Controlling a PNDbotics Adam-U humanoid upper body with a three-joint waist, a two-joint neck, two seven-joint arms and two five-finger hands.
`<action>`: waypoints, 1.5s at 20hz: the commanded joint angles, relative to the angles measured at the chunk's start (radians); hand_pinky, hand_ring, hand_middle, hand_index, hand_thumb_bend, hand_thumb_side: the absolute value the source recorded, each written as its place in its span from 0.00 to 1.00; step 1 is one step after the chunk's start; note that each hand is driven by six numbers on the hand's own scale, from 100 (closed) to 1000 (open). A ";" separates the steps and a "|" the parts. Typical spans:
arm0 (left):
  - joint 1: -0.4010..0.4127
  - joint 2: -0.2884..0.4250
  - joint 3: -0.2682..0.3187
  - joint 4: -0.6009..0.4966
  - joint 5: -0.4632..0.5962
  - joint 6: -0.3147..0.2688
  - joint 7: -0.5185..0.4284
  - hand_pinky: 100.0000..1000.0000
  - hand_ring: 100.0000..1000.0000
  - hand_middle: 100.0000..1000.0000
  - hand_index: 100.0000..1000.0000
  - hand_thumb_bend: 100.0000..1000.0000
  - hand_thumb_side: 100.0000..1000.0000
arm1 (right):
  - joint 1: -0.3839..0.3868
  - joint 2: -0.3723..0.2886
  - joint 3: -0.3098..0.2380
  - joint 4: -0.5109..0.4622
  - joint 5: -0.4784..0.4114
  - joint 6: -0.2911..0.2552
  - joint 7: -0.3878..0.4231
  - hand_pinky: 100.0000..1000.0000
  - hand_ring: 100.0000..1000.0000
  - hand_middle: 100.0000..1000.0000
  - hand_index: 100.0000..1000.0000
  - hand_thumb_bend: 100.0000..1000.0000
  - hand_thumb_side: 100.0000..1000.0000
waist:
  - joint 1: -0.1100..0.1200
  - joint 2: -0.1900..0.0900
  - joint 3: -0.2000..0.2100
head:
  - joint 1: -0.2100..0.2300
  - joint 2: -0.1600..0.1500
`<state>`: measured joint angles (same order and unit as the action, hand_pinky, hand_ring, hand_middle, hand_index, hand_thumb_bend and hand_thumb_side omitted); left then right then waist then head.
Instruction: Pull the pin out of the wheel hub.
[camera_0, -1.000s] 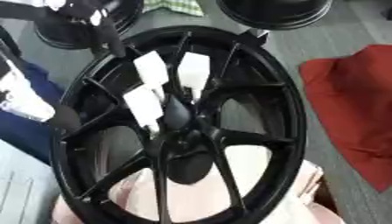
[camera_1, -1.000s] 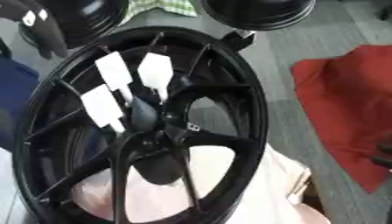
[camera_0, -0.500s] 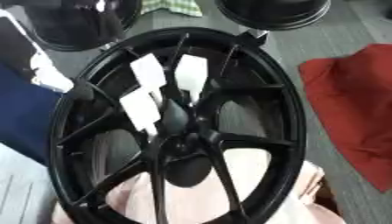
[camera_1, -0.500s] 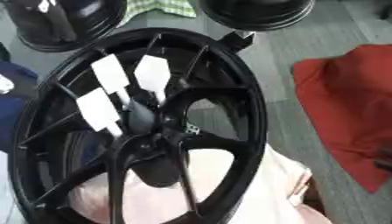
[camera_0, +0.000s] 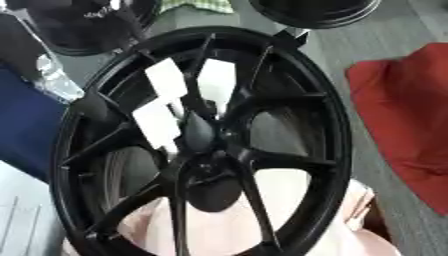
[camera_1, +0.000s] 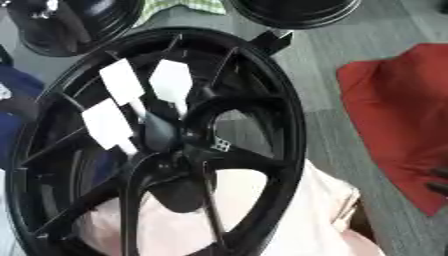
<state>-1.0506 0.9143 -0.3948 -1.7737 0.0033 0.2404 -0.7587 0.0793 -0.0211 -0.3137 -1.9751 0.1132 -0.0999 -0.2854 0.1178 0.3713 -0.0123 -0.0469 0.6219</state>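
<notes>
Even, soft light; slightly blurred, no glare.

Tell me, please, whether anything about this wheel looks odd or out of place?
Yes: three white flat tags stand up on thin stems near the hub of the black wheel, jutting between the spokes. The wheel itself lies tilted on pink cloth. The left hand shows.

A crumpled red cloth lies on the grey floor at the right; a pale pink fabric is bunched at the bottom; a dark blue fabric fills the left edge; a round black rim sits at the top, another black wheel at the upper left; a green checked cloth shows between them.
</notes>
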 joint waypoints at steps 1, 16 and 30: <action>0.002 0.071 0.009 -0.083 0.026 0.123 0.062 0.75 0.60 0.62 0.79 0.69 0.40 | -0.003 -0.008 -0.002 -0.025 0.010 0.006 -0.001 0.54 0.66 0.75 0.68 0.00 0.83 | 0.000 -0.015 0.005 | -0.008 -0.006; 0.007 0.108 -0.114 -0.226 0.092 0.402 0.279 0.73 0.58 0.58 0.77 0.72 0.41 | -0.005 -0.014 0.004 -0.025 0.010 0.029 0.004 0.54 0.66 0.75 0.69 0.00 0.84 | 0.010 -0.023 0.016 | -0.024 0.005; 0.047 0.125 -0.193 -0.226 0.129 0.440 0.403 0.72 0.59 0.61 0.80 0.76 0.39 | -0.022 -0.001 0.015 -0.015 0.019 0.049 0.015 0.54 0.66 0.75 0.69 0.00 0.86 | 0.013 -0.010 0.021 | -0.023 0.000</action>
<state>-0.9939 1.0030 -0.5927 -1.9902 0.1270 0.6786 -0.3669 0.0611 -0.0219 -0.3015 -1.9749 0.1248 -0.0519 -0.2724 0.1340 0.3761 0.0073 -0.0717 0.6244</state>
